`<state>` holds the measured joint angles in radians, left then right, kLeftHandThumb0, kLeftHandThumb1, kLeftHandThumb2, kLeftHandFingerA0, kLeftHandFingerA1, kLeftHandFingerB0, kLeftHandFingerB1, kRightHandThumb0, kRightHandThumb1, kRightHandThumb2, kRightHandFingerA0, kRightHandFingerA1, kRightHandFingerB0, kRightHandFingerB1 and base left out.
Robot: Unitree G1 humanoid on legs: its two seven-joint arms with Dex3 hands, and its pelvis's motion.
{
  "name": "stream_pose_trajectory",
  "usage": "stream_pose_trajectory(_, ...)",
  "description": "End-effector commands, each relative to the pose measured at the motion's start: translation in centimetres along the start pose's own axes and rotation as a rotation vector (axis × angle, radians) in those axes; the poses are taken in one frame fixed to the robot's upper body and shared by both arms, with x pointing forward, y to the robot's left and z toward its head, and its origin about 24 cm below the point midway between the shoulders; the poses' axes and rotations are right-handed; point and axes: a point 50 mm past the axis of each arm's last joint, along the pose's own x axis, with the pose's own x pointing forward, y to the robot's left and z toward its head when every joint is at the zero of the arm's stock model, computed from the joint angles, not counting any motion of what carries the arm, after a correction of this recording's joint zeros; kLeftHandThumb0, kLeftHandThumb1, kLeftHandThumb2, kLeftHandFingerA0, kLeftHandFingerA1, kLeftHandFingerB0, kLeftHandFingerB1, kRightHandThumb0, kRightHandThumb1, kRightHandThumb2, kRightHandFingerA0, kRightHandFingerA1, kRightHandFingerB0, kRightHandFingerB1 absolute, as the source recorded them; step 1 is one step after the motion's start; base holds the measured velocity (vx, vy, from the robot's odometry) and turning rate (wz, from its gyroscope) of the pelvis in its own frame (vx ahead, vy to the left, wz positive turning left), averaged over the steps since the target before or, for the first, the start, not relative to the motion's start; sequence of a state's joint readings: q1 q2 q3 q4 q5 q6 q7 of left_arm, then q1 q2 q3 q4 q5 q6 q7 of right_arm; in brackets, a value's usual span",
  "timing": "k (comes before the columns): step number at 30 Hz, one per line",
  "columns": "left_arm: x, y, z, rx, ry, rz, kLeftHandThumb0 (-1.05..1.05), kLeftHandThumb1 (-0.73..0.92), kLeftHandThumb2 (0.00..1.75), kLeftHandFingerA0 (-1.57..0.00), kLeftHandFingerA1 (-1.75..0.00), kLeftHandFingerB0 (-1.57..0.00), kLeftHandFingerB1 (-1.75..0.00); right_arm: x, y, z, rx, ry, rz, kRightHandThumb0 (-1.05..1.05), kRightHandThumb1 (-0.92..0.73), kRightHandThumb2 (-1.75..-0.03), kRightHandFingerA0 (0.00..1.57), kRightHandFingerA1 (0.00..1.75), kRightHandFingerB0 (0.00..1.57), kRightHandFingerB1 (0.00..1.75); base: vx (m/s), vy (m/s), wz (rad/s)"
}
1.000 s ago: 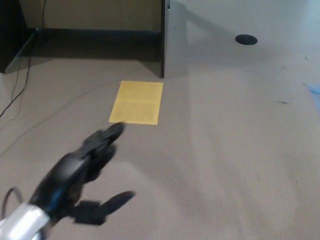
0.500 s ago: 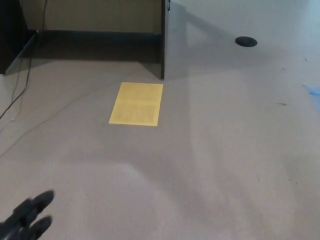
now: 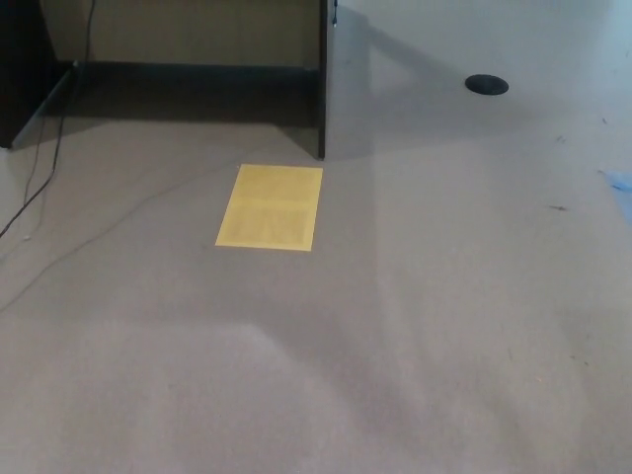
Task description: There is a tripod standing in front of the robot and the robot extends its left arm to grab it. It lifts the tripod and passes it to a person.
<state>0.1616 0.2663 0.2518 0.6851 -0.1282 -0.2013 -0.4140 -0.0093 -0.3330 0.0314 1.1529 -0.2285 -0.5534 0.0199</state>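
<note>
No tripod shows in the head view, and neither of my hands is in the picture. The grey carpeted floor (image 3: 415, 326) lies before me.
A yellow rectangular sheet (image 3: 271, 206) lies flat on the floor at centre left. A dark-sided, open piece of furniture stands behind it. Black cables (image 3: 39, 178) run along the left side. A black round disc (image 3: 486, 85) sits at the far right, a blue scrap (image 3: 620, 181) at the right edge.
My left hand, open above the floor a second ago, dropped to the lower left corner and has now left the picture. The view has shifted very slightly.
</note>
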Motion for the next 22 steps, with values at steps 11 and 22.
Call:
stream_pose_trajectory(11,-0.3,1.8,-1.4,0.096,-0.016,0.091,-0.56,0.36,0.78,-0.03,-0.41,0.00,-0.35,-0.6,-0.5,-1.0,-0.010,0.045,-0.018,-0.75,-0.74,-0.67,0.54,0.39,0.47,0.36,0.00,0.000,0.00)
stream_pose_trajectory(22,-0.2,1.9,-1.3,0.109,-0.023,0.094,-0.72,0.37,0.63,-0.12,-0.33,-0.09,-0.28,-0.6,-0.5,-1.0,-0.010,0.049,-0.017,-0.74,-0.74,-0.67,0.54,0.39,0.46,0.36,0.00,0.000,0.00)
